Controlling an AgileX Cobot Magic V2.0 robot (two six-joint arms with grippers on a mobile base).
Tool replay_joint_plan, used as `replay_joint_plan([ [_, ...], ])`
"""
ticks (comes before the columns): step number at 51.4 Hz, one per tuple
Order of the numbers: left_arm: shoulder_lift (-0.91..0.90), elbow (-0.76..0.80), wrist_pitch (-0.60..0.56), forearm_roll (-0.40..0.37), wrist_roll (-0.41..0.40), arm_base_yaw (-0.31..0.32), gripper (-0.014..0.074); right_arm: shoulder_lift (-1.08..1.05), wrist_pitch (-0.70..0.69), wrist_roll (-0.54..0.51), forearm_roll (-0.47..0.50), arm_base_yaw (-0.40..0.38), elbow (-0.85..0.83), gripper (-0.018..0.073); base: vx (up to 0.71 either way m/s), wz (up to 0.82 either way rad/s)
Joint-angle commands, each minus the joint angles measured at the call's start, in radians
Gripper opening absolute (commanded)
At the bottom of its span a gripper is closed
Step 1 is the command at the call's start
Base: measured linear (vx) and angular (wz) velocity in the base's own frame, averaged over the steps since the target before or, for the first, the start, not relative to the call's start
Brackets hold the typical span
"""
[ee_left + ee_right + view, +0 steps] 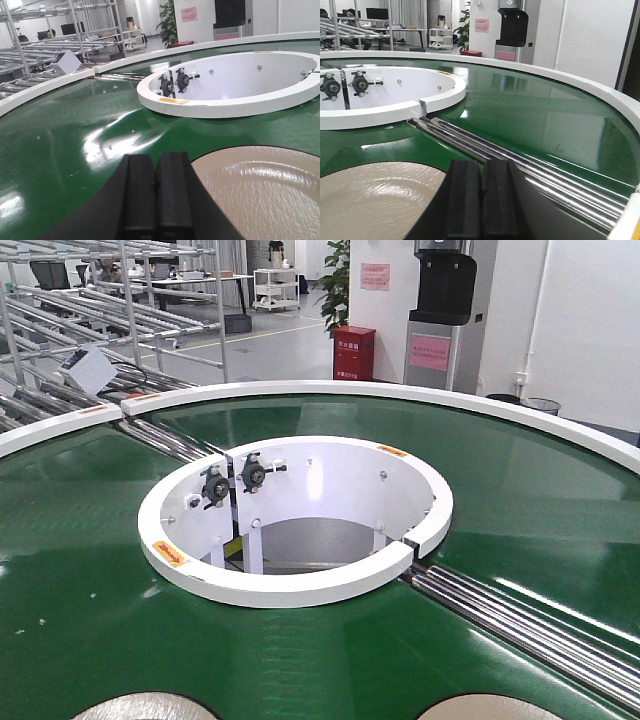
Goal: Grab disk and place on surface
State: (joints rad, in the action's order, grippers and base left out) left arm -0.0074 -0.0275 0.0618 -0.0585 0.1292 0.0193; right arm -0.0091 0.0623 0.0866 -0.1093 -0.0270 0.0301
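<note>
Setup: green ring-shaped conveyor belt (520,500) fills the front view, with a white round inner collar (290,585) at centre. Polished steel rollers (520,625) cross the belt to the near right.

Task objects: two flat, glossy beige disks lie on the belt at the near edge, one near left (145,707) and one near right (490,708). Both are cut off by the frame. The steel tabletop is not in view.

Left gripper (156,157): black pads pressed together, nothing between them. It sits well above the belt, with a disk just to its right. Right gripper (481,165): pads also pressed together and empty, with a disk just to its left. I cannot tell whether both wrist views show the same disk.

Step in hand, as judged: approach, with no grasp made yet.

Next move calls for spreading the pads, lining them up on a disk's rim and closing there. The disks are thin and lie flat, so the hold has to be at the edge.
</note>
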Motion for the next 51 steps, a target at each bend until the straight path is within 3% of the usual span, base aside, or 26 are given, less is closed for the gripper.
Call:
replay_joint_plan([
  [1, -0.018, -0.013, -0.078, 0.001, 0.000, -0.002, 0.0008, -0.012, -0.099, -0.003, -0.003, -0.008, 0.019, -0.0009, 0.00, 0.00],
  [6, -0.018, -0.011, -0.124, 0.001, 0.000, -0.002, 0.0008, -0.012, -0.130, -0.003, -0.003, -0.008, 0.018, -0.0009, 0.00, 0.00],
  [17, -0.016, 0.069, -0.457, -0.003, -0.076, 0.000, 0.0008, -0.012, -0.325, -0.002, 0.020, -0.008, -0.057, -0.0009, 0.00, 0.00],
  [27, 0.089, 0.344, -0.366, -0.003, -0.074, 0.002, 0.0008, 0.066, -0.188, -0.096, 0.034, -0.008, -0.414, -0.0009, 0.00, 0.00],
  [36, 0.358, 0.599, -0.319, 0.006, -0.072, 0.002, 0.0008, 0.352, -0.106, -0.106, 0.041, -0.008, -0.717, -0.0009, 0.00, 0.00],
  [51, 0.755, 0.743, -0.325, 0.004, -0.075, 0.002, 0.0008, 0.709, -0.094, -0.047, 0.042, -0.008, -0.847, -0.0009, 0.00, 0.00],
])
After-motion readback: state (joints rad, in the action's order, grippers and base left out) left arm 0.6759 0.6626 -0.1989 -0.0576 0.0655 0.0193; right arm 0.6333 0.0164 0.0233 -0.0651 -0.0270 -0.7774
